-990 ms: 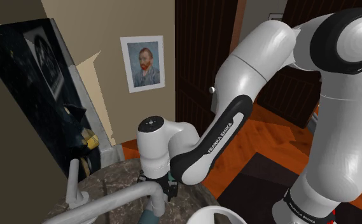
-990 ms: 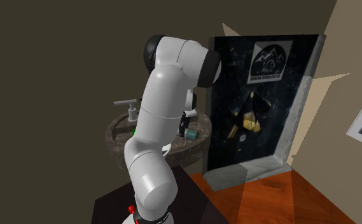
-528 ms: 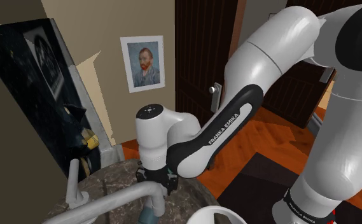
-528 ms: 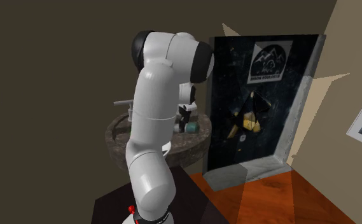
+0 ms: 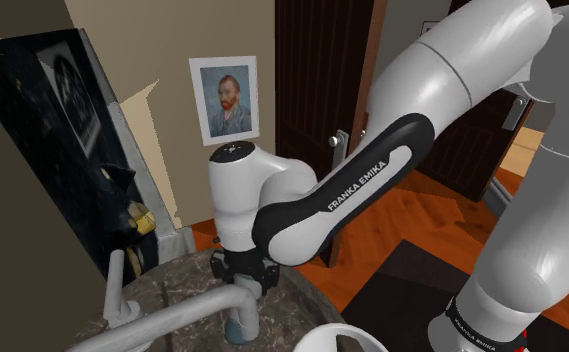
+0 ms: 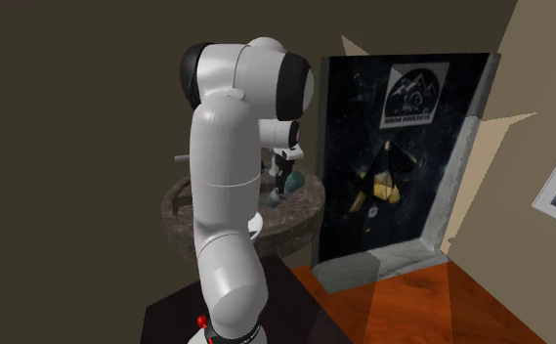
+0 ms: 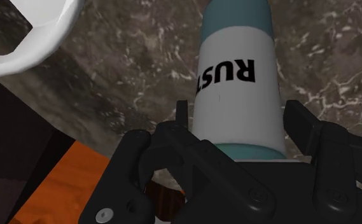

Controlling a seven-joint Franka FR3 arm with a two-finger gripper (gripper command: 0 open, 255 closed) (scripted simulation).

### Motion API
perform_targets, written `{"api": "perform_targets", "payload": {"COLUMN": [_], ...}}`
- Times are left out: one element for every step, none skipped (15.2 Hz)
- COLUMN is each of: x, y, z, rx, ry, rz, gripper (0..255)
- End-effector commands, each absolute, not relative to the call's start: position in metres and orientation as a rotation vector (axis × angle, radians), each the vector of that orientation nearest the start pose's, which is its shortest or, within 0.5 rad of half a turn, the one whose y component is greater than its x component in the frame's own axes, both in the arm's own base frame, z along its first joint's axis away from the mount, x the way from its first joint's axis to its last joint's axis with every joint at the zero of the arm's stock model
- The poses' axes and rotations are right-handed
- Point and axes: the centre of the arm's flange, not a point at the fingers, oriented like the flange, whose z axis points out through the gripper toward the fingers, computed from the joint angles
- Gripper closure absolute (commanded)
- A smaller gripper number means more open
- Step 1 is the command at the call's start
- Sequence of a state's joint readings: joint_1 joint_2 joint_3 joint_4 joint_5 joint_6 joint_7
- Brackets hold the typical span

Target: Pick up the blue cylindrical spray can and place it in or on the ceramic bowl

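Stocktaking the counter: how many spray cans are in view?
1. The spray can is clasped by the tool, over the marbled top; the arm may hide others.

You are seeing the white arm point(image 5: 372, 190) reaching down at lower centre, its black gripper point(image 5: 244, 283) hanging over the marble counter point(image 5: 167, 285). The teal spray can point(image 5: 236, 330) is peeking out just beneath, behind the grey faucet point(image 5: 162, 318). The white bowl point(image 5: 337, 338) is showing at the bottom edge.
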State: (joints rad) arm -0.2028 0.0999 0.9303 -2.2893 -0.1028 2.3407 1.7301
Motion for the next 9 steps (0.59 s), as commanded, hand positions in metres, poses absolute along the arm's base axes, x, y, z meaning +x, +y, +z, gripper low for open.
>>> {"api": "perform_targets", "payload": {"x": [0.388, 0.388, 0.388, 0.388, 0.388, 0.388, 0.388, 0.388, 0.388], "y": [0.344, 0.344, 0.344, 0.344, 0.344, 0.344, 0.344, 0.344, 0.344], "z": [0.336, 0.341, 0.346, 0.352, 0.357, 0.362, 0.367, 0.373, 0.378], "rx": [-2.808, -2.808, -2.808, -2.808, -2.808, -2.808, -2.808, -2.808, -2.808], "ry": [1.414, 1.414, 1.414, 1.414, 1.414, 1.414, 1.414, 1.414, 1.414], "rz": [0.013, 0.013, 0.013, 0.013, 0.013, 0.013, 0.013, 0.013, 0.013], "gripper": [255, 255, 255, 255, 255, 255, 255, 255, 255]}}
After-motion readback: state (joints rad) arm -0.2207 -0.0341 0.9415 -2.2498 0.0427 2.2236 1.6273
